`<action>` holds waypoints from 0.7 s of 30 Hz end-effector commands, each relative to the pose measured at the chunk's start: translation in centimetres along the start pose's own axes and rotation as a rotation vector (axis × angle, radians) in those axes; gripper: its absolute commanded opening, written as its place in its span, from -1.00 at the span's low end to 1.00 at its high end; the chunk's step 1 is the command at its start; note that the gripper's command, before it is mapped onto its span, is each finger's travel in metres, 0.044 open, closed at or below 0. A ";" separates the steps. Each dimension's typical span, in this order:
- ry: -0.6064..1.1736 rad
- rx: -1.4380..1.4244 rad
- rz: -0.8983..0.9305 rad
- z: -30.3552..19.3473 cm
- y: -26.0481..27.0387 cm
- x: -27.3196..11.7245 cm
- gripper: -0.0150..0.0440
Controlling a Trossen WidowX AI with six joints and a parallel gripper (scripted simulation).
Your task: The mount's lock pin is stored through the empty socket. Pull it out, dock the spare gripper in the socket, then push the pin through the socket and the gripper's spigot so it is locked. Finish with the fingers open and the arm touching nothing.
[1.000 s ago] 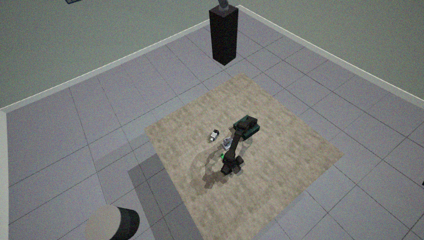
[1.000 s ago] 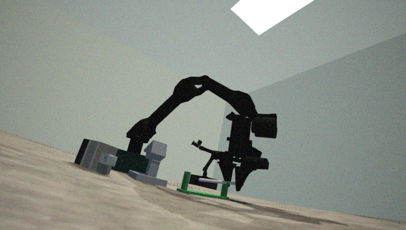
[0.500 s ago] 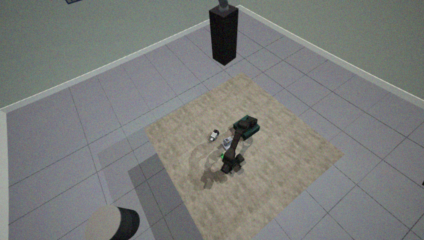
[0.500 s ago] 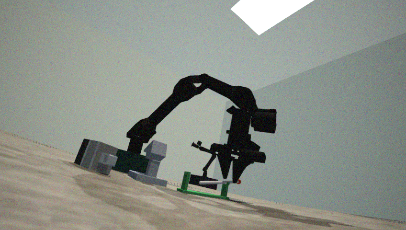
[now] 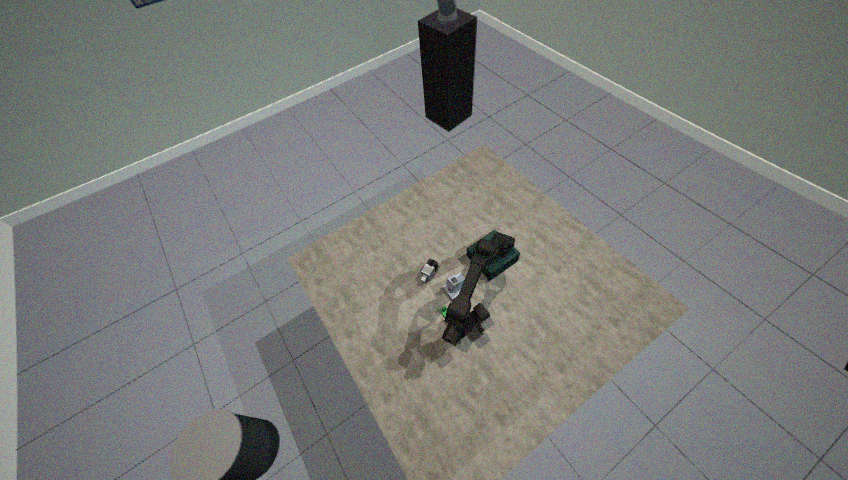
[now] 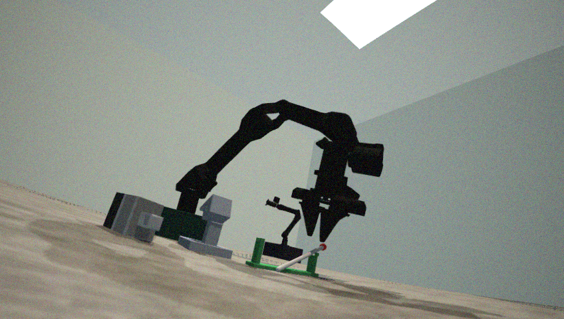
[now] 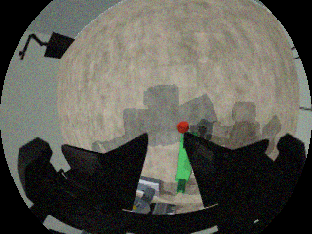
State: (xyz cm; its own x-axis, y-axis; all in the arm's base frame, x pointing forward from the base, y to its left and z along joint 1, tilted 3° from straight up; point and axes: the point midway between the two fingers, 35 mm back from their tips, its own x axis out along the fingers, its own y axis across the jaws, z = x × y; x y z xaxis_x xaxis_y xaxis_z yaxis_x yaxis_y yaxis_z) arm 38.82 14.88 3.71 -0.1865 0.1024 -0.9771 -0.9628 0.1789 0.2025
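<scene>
The lock pin (image 6: 298, 259), a pale rod with a red head (image 6: 323, 246) (image 7: 182, 127), leans on the green rack (image 5: 444, 311) (image 6: 257, 250) (image 7: 183, 168). Its head end is raised at the right post in the exterior view; its other end is low near the rack's base. My gripper (image 6: 316, 238) (image 7: 166, 136) is partly open and empty, pointing down just above the head. The grey socket mount (image 5: 455, 284) (image 6: 215, 207) stands upright between the rack and my base. The spare gripper (image 5: 428, 271) (image 6: 132, 217), grey and black, lies beyond the mount. The pin's shaft is hidden in the wrist view.
My green base (image 5: 504, 263) (image 6: 183, 225) stands behind the mount. A black pedestal (image 5: 447, 71) is farther back, beyond the wood-toned mat (image 5: 559, 368). A round pale-topped object (image 5: 205, 446) is at the lower left of the top view.
</scene>
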 end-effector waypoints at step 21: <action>-0.203 -0.333 -0.176 -4.7 -1.3 -7.8 0.12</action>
State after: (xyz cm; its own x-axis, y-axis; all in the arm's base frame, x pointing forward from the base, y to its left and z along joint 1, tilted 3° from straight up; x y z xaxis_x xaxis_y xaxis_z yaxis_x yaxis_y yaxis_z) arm 40.40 10.30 9.24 -0.0548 0.2595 -0.9642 -0.9974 -0.0597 0.0406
